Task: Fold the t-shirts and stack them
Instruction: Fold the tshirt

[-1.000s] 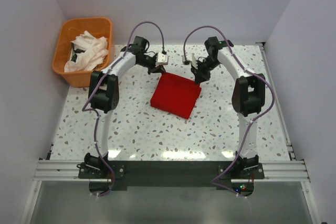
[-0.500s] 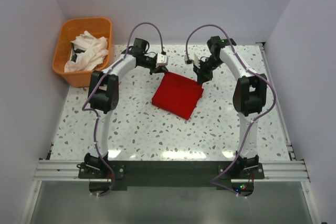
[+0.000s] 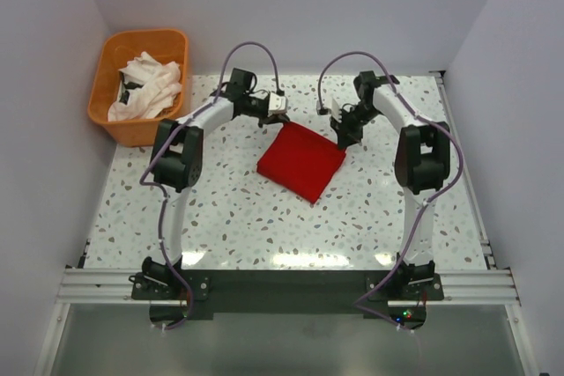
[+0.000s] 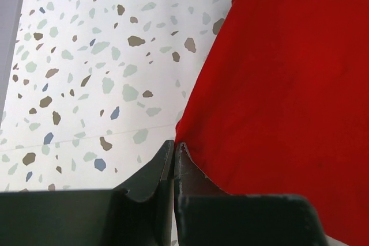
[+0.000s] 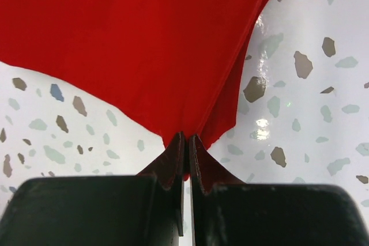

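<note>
Overhead, the folded red t-shirt (image 3: 300, 161) lies mid-counter (image 3: 229, 217). White t-shirts (image 3: 145, 85) fill the orange basket (image 3: 128, 132) at 10 o'clock. Left wrist view: the left end effector (image 4: 174, 145) is clamped on the shirt's 11 o'clock corner. Right wrist view: the right end effector (image 5: 185, 137) is clamped on its 1 o'clock corner.

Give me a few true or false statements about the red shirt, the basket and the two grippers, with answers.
1. The red t-shirt lies folded on the table. True.
2. The orange basket is empty. False: white t-shirts are piled in it.
3. The right gripper is shut on a corner of the red t-shirt. True.
4. The left gripper hangs wide open over the basket. False: it is shut on the red t-shirt's other far corner.
5. A white shirt lies on the red one. False: nothing lies on it.
</note>
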You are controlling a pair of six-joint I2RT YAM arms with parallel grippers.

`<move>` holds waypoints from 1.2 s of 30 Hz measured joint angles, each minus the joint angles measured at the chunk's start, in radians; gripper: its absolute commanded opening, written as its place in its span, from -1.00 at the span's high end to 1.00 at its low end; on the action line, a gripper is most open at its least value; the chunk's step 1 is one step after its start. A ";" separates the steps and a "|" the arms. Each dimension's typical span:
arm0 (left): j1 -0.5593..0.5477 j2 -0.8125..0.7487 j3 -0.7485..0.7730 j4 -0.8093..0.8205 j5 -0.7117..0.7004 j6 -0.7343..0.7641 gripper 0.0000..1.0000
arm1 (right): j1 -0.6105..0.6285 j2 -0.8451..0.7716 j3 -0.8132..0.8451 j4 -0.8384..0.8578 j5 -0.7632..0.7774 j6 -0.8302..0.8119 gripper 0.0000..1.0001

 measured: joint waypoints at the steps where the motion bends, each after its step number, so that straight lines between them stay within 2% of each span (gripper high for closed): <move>1: -0.003 0.000 -0.008 0.022 -0.005 -0.007 0.81 | -0.002 0.000 -0.011 0.017 0.008 0.004 1.00; 2: -0.008 0.001 -0.013 0.038 -0.013 -0.015 0.70 | -0.002 0.000 -0.024 0.034 0.018 0.010 1.00; 3: -0.013 0.003 -0.014 0.054 -0.024 -0.025 0.40 | -0.002 0.000 -0.035 0.052 0.031 0.017 1.00; 6: -0.027 0.015 -0.013 0.105 -0.077 -0.082 0.10 | -0.003 0.018 -0.056 0.098 0.092 0.038 1.00; 12: -0.019 0.018 -0.022 0.214 -0.185 -0.316 -0.10 | -0.006 0.073 -0.029 0.211 0.208 0.094 1.00; 16: 0.009 -0.080 -0.157 0.266 -0.232 -0.467 -0.14 | -0.005 0.092 0.003 0.333 0.277 0.129 1.00; 17: 0.015 -0.116 -0.194 0.272 -0.241 -0.500 -0.23 | -0.005 0.094 0.003 0.369 0.298 0.138 0.91; 18: 0.021 -0.156 -0.230 0.276 -0.245 -0.532 -0.24 | -0.005 0.094 0.003 0.402 0.319 0.149 0.47; 20: 0.025 -0.225 -0.275 0.280 -0.247 -0.600 -0.25 | -0.005 0.095 -0.002 0.472 0.367 0.182 0.17; 23: 0.020 -0.294 -0.287 0.284 -0.233 -0.685 -0.18 | -0.006 0.094 -0.007 0.553 0.414 0.244 -0.03; 29: -0.009 -0.322 -0.287 0.267 -0.125 -0.837 0.07 | -0.006 0.005 -0.044 0.554 0.361 0.457 -0.10; 36: -0.081 -0.290 -0.287 0.249 -0.018 -1.001 0.17 | -0.006 -0.311 -0.225 0.486 0.039 0.734 0.16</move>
